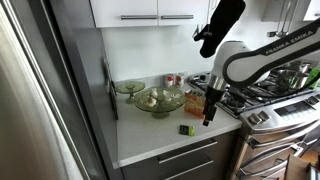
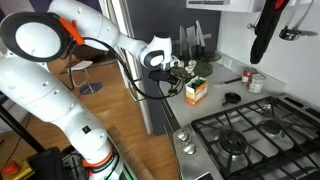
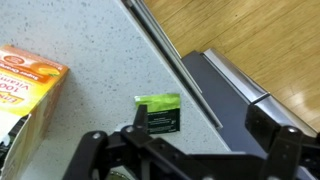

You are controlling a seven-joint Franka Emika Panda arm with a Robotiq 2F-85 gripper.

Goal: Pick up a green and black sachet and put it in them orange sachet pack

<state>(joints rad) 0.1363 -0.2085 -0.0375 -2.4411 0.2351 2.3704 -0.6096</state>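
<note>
Grey bench (image 3: 100,40) carries the green and black sachet (image 3: 159,113), which lies flat and alone near the front edge. In an exterior view the same packet (image 1: 188,129) sits on the pale worktop, just below and in front of the arm's tool end.

**Step in hand:** approach for pick-up. The jaws stand wide open and hold nothing. In the wrist view one finger shows at each lower corner, and the sachet lies ahead of them, slightly off centre. No contact with the packet is visible.

**Position of the target:** the orange sachet pack (image 3: 25,85) stands on the bench beside the sachet, apart from it. It also shows in an exterior view (image 2: 197,91), between the arm and the stove (image 2: 245,135). Its top is open.

**Next move, as judged:**
1. Centre the jaws over the sachet.
2. Lower until the fingers reach the bench.
3. Close on the packet. It is thin and flat, so it may slide instead of lifting.
4. Carry it the short way to the pack.

**Legible writing:** the pack shows "100" in pale print, and "Super Orange" and most of "Vitamin" can also be read. Print on the sachet's black part is too small to read.
</note>
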